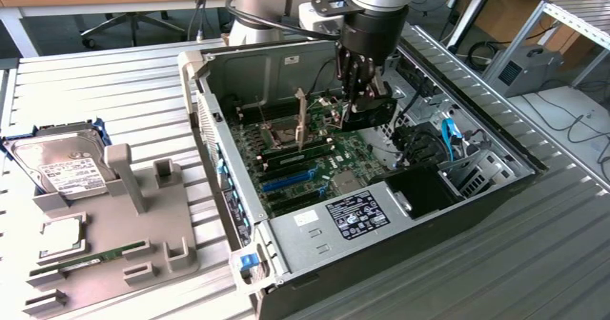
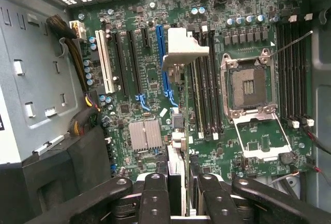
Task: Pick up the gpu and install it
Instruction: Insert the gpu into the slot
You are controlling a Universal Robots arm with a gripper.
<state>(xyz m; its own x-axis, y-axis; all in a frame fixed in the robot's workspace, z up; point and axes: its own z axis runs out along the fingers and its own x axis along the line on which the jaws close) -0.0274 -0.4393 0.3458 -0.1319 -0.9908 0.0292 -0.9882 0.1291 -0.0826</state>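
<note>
My gripper (image 1: 363,100) reaches down into the open computer case (image 1: 286,234) and is shut on the gpu (image 1: 373,111), a dark card hanging below the fingers over the green motherboard (image 1: 319,164). In the wrist view the gpu (image 2: 177,131) shows edge-on between my fingers (image 2: 155,195), and its silver end bracket (image 2: 183,45) points away from me. The card's edge runs close beside the long blue slot (image 2: 161,58) on the motherboard (image 2: 139,84). It appears to hang above the board; I cannot tell whether it touches the slot.
The empty CPU socket (image 2: 248,84) and memory slots (image 2: 207,94) lie beside the card. Case walls, cables (image 1: 448,138) and a black box (image 1: 419,191) crowd the arm. At the exterior view's left a grey holder (image 1: 143,227) carries a hard drive (image 1: 62,166) and a memory stick (image 1: 96,256).
</note>
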